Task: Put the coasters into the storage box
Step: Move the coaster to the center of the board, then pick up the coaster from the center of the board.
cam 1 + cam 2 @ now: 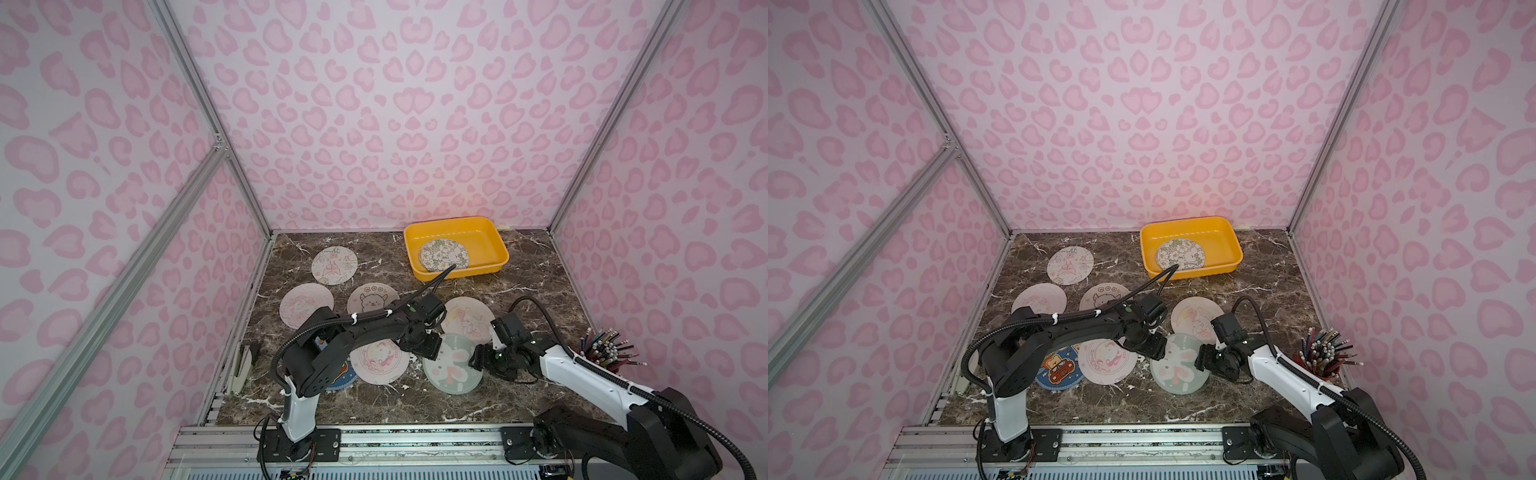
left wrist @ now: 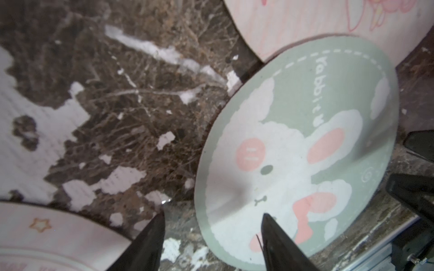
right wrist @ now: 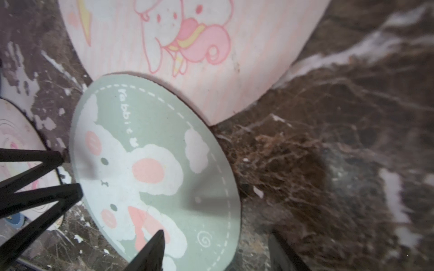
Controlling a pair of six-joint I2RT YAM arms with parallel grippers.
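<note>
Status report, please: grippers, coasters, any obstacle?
Left gripper and right gripper open, astride opposite edges of green rabbit coaster. Floral coaster in storage box. Green one overlaps pink coaster.

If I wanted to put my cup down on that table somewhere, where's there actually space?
The marble table is bare along its right edge, between the storage box and the pencil cup, and in front by the metal rail. The box's right half is free beside its floral coaster. The middle is crowded: overlapping coasters, left gripper and right gripper.

Left hand [image 2: 213,214], right hand [image 3: 217,232], both agape
</note>
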